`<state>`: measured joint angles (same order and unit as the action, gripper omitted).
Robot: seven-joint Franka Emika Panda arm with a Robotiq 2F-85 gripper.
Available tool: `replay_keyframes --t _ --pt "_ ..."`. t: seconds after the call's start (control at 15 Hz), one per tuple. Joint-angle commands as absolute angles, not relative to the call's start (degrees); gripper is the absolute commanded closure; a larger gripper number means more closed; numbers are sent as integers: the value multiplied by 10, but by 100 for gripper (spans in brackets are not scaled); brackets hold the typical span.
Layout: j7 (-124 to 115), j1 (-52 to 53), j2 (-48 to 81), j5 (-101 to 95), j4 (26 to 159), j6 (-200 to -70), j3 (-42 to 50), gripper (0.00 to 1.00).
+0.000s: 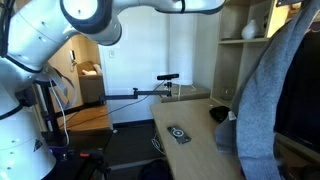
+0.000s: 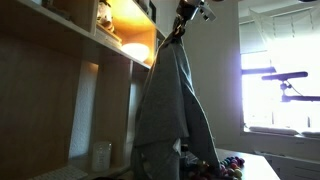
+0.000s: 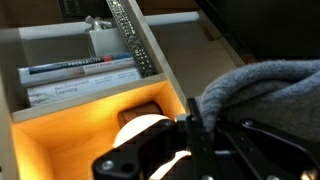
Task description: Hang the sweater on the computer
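Large, floppy grey-blue knit sweater [image 2: 170,100] held up by the pincer [image 2: 182,21], not yet draped on the flat black rectangular monitor [image 1: 303,85].

The pincer is clamped on the sweater's top fold; the cloth hangs straight below it. The monitor appears to stand just behind the cloth, lower than the pincer. If most of the weight is left on one side of the thin frame at release, the sweater could be dragged off. Print on the white book spines [image 3: 75,92] beyond the pincer can partly be read.
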<state>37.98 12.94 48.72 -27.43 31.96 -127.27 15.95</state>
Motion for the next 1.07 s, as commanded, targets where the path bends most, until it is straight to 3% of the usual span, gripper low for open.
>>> replay_keyframes --t 0.0,0.4,0.47,0.73,0.8,1.0 --pt "333 135 495 -294 282 -1232 195 97" --pt "284 122 484 -291 269 -1194 232 97" --pt "284 100 509 -302 212 -1162 210 97" --pt "277 72 515 -294 185 -1120 205 97" --pt "263 85 486 -290 241 -1141 225 97" --pt "261 78 489 -289 243 -1140 226 97"
